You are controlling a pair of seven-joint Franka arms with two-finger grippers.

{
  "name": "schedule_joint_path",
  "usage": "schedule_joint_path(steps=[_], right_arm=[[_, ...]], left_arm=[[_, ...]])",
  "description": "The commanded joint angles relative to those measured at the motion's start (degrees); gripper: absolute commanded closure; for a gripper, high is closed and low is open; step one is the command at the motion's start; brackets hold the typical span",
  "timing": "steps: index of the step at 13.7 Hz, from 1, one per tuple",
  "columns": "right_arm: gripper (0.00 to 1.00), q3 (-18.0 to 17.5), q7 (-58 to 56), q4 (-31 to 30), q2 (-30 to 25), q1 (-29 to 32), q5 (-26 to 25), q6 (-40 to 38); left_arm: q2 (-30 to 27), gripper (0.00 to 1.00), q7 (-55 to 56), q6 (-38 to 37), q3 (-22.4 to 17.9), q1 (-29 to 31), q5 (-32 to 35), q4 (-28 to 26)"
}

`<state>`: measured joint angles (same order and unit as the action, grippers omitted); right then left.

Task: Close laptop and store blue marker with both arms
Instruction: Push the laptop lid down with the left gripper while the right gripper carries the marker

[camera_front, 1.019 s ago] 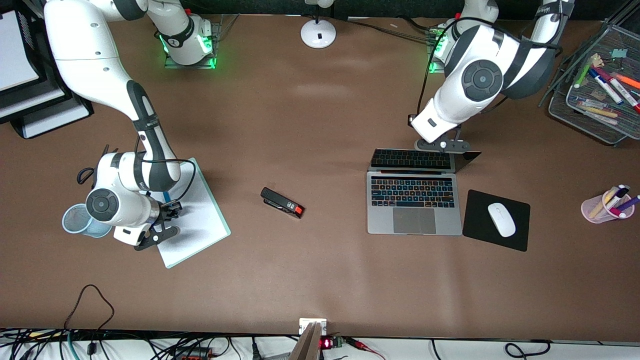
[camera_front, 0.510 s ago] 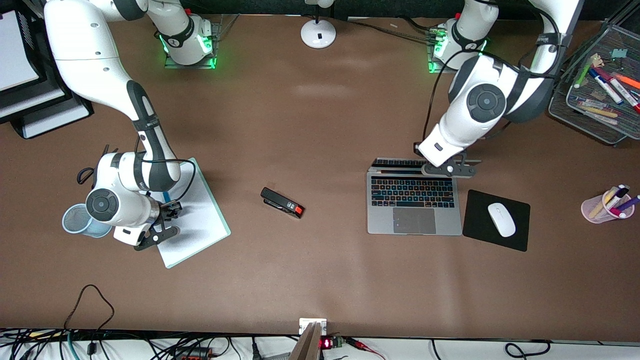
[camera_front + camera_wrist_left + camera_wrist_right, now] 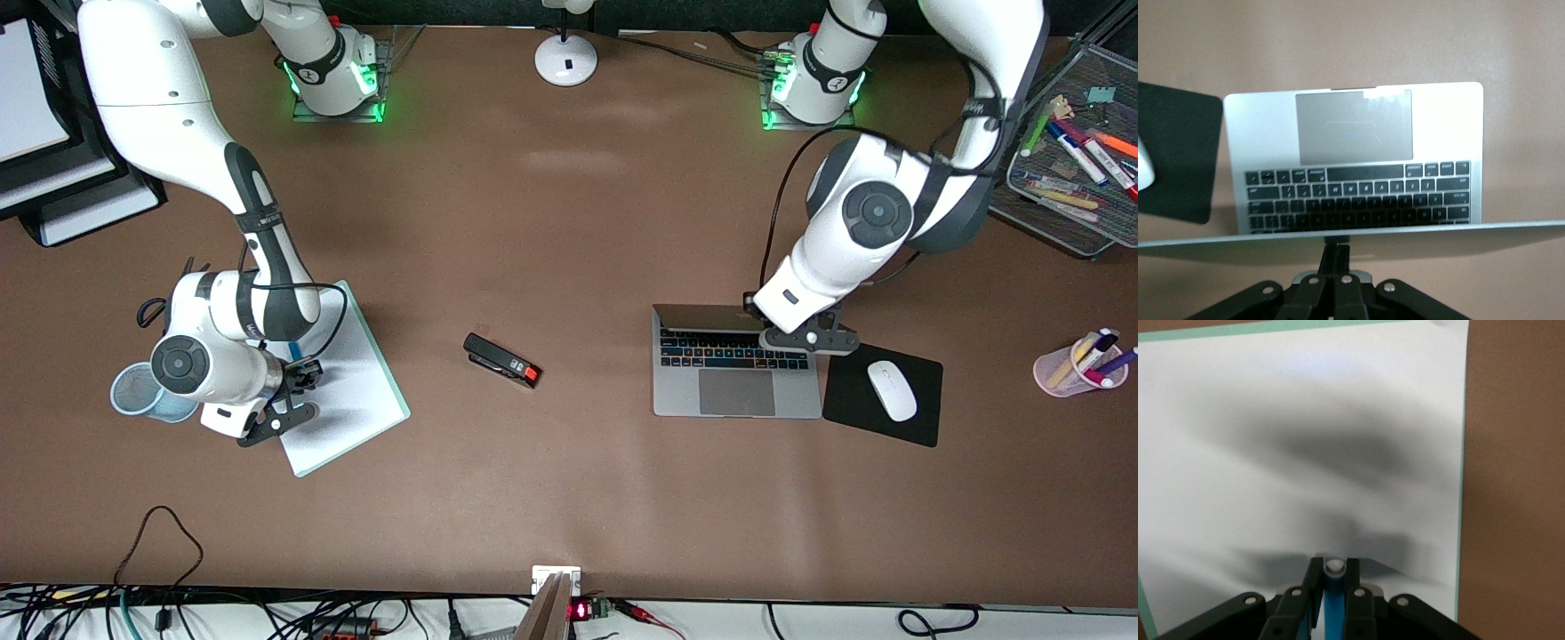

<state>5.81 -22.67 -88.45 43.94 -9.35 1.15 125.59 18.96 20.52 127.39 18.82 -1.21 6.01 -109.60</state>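
The laptop (image 3: 736,382) lies toward the left arm's end of the table. Its silver lid (image 3: 702,317) is tipped forward over the back key rows. My left gripper (image 3: 805,340) is shut with nothing between its fingers. In the left wrist view the left gripper (image 3: 1336,250) presses against the lid's edge (image 3: 1458,230), with keyboard and trackpad (image 3: 1353,127) showing past it. My right gripper (image 3: 298,373) is low over a white pad (image 3: 356,400), shut on the blue marker (image 3: 1333,607). The marker's pale end pokes out between the fingertips of the right gripper (image 3: 1333,568).
A black stapler (image 3: 502,360) lies mid-table. A white mouse (image 3: 891,389) sits on a black mouse pad (image 3: 845,413) beside the laptop. A pink pen cup (image 3: 1071,369) and a mesh tray (image 3: 1058,191) of markers stand past it. A blue mesh cup (image 3: 133,391) stands beside the right arm's wrist.
My left gripper has come toward the front camera, pushing the laptop lid from wide open down over the keyboard. The right arm has stayed in place.
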Motion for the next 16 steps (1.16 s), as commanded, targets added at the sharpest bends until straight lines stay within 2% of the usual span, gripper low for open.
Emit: schedule_joint_path(steps=[1,5,9,13,16], right_arm=[[1.00,-0.10,-2.29,0.74,0.36,0.39,0.26,-0.26],[1.00,-0.10,-2.37,1.44,-1.30,0.03,0.17,-0.87],[1.00,-1.76,-3.25,3.46,-7.53,0.30,0.26,-6.91],[1.00,-2.39,-13.68,3.55,-13.60,0.65,0.61,-11.15],[1.00,-1.95,-27.20,3.55,-15.81,3.01,8.50,-11.24]], left_arm=[[3.01,1.00,-0.65,2.68,0.25,0.15,1.55,2.02],[5.65,1.00,-3.54,7.34,0.25,0.42,1.55,2.02],[6.79,1.00,-4.08,7.70,0.08,0.33,1.72,2.02],[7.93,1.00,-4.08,8.58,0.08,0.42,3.92,2.64],[9.95,1.00,-4.08,8.76,0.08,0.50,4.53,4.65]])
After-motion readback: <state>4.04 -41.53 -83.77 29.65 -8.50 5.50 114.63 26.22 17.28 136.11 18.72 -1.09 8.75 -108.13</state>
